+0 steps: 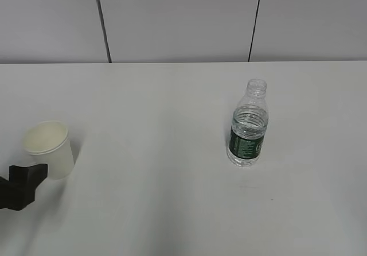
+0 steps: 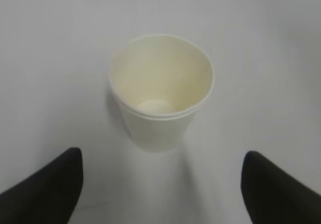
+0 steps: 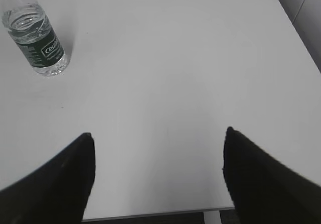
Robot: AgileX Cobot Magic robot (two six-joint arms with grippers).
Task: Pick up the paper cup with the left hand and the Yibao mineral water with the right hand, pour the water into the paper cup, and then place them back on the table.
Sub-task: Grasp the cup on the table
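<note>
The table is shown as one broad, matte white sheet, bare apart from the two task objects; its far edge is met by a pale panelled wall divided by two dark seams, and in the right wrist view its near edge is seen just below the fingers. Little grip is likely to be offered by so smooth a surface, so anything nudged could be sent sliding rather than stopped.

The Yibao mineral water is stood upright right of centre, capless and part full. The right hand is held wide open, well apart from it, with the bottle off in the upper left corner of its view. A long sideways reach is therefore called for, and the tall, light bottle could be tipped and spilled through the open neck if it is met by one finger before the other.

The paper cup is stood upright at the left of the table, empty as far as can be seen. The left hand is held open just short of it, the cup lying ahead of the spread fingers. The thin wall could be crushed by a hard squeeze, or the cup pushed away by an uneven approach.
</note>
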